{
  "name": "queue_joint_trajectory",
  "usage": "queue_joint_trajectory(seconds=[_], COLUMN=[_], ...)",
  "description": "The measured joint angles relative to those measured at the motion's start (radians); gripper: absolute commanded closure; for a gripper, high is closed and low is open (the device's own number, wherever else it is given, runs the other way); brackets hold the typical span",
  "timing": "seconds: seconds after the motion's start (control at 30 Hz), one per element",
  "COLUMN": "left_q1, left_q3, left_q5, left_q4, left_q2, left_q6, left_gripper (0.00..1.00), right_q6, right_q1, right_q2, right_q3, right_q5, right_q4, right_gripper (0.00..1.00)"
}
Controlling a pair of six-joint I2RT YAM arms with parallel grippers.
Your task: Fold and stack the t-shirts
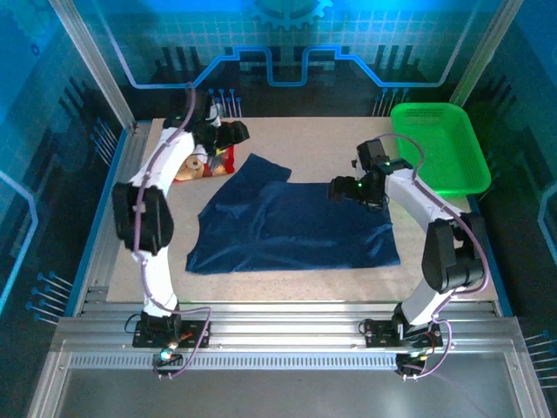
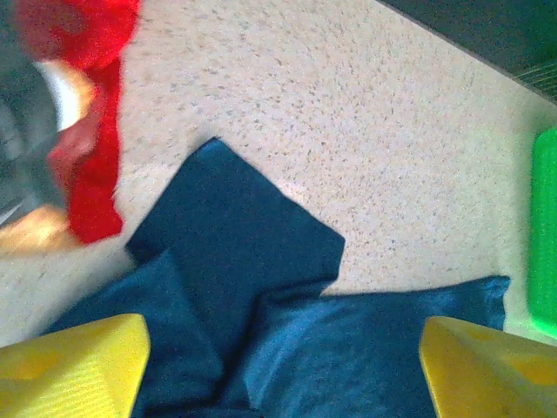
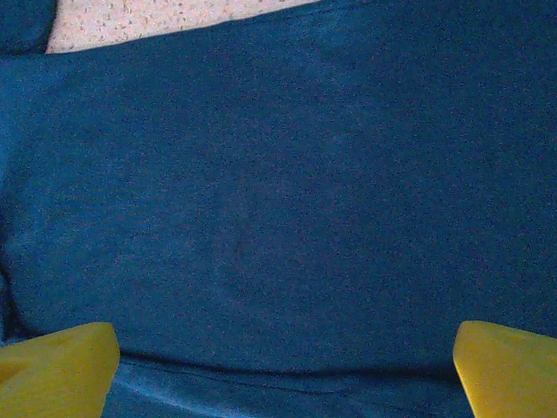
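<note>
The navy blue t-shirt (image 1: 291, 225) lies spread flat in the middle of the table, one sleeve (image 2: 235, 231) pointing toward the back left. A red package lies at the back left, its bear picture partly showing. My left gripper (image 1: 233, 133) hangs above the red package and the sleeve, its yellow fingers (image 2: 74, 370) wide apart and holding nothing. My right gripper (image 1: 335, 189) hovers over the navy t-shirt's (image 3: 278, 192) far right edge, open, with only flat cloth between its fingers (image 3: 505, 366).
A green mesh basket (image 1: 439, 148) stands at the back right, and its edge (image 2: 546, 235) shows in the left wrist view. Bare speckled tabletop (image 1: 322, 144) lies behind the navy shirt. Metal rails frame the table's sides and front.
</note>
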Motion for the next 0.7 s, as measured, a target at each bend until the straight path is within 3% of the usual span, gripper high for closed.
queue_joint_trajectory(seconds=[0.23,0.7], left_q1=[-0.011,-0.043], left_q3=[0.257,0.311], left_q5=[0.016,-0.060], left_q4=[-0.085,-0.081], left_q2=[0.272,0.419], left_q6=[0.114,0.133], left_gripper=[0.30,0.39], right_q6=[0.011,-0.005], right_q1=[0.027,0.024], right_q2=[0.098,0.135], right_q3=[0.073,0.139], right_q5=[-0.005,-0.016], right_q4=[-0.005,-0.052], right_gripper=[0.00,0.00])
